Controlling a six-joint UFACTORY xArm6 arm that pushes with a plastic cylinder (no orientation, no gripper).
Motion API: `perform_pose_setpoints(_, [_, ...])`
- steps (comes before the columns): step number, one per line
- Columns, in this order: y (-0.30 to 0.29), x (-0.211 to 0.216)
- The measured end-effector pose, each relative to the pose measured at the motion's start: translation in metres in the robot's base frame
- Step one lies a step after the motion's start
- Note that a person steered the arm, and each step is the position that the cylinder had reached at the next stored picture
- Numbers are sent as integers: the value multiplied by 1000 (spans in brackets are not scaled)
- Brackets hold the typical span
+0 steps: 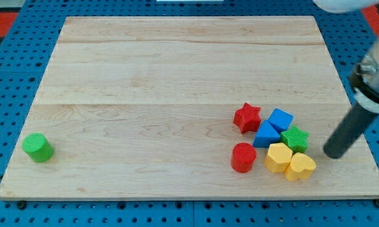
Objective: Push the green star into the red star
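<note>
End effector is a plain dark rod, no jaws, so nothing to open or close and it clamps nothing; my tip (332,154) rests on the desk (176,75) at the view's right, near the desk's right edge. Green star (295,138) lies just to the view's left of my tip and a bit toward the view's top, w/ a small gap of bare wood between, not touching. Red star (246,118) is further to the view's left and slightly higher again, so tip, green star and red star run roughly along one line slanting up-left. Catch: that line is not free. Blue cube (280,119) and a blue wedge-like block (267,135) sit btwn the two stars, both touching or nearly touching the green star; blue wedge also looks to be against the red star. Two yellow blocks, one hexagon-ish (278,157) and one heart-ish (300,166), crowd the green star from the view's bottom. Red cylinder (243,157) is below the red star, apart from it. Green cylinder (37,147) is far off at the view's left, irrelevant. Judgement: a push from the present side toward the view's left and slightly up is the right direction, but it will prob. shove the blue blocks ahead of the green star rather than give star-to-star contact; the yellow blocks may drag along too.
</note>
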State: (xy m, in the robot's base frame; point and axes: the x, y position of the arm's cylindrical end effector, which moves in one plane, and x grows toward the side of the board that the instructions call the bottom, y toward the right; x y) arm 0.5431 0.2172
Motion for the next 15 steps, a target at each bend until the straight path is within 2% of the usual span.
perform_pose_setpoints(4, [-68, 2])
perform_pose_setpoints(6, [-86, -46])
perform_pose_setpoints(9, [-116, -42])
perform_pose_setpoints(10, [-157, -56])
perform_pose_setpoints(12, [-147, -104])
perform_pose_setpoints(13, [-134, -109])
perform_pose_setpoints(14, [-91, -159])
perform_pose_setpoints(15, [-84, -163])
